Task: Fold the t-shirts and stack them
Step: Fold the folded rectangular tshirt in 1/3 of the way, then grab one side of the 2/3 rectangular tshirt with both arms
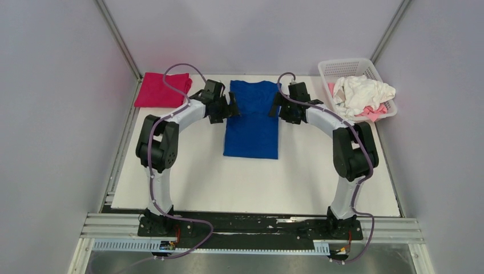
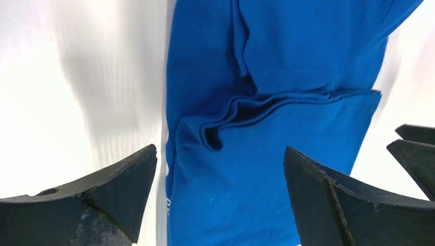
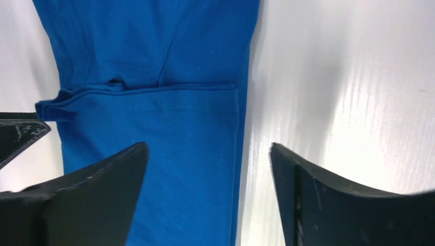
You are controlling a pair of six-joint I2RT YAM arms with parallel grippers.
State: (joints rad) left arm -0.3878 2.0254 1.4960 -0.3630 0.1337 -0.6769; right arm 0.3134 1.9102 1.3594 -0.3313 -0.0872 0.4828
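Top external view: blue shirt [image 1: 251,120], a narrow strip, lies on the table [image 1: 257,188] between left claw [image 1: 232,107] and right claw [image 1: 276,107], both spread apart and empty. Each should likely pinch all layers at matching height.

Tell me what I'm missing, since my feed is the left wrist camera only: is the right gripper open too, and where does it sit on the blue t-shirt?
Observer: Yes, the right gripper is open. Its fingers straddle the right edge of the blue t-shirt, toward the shirt's far end.
Operator: Is anything already folded?
Observer: A magenta t-shirt lies folded at the far left corner of the table.
Operator: And what is left to fold?
Observer: A white basket at the far right holds a crumpled white tee on top of a pale pink tee.
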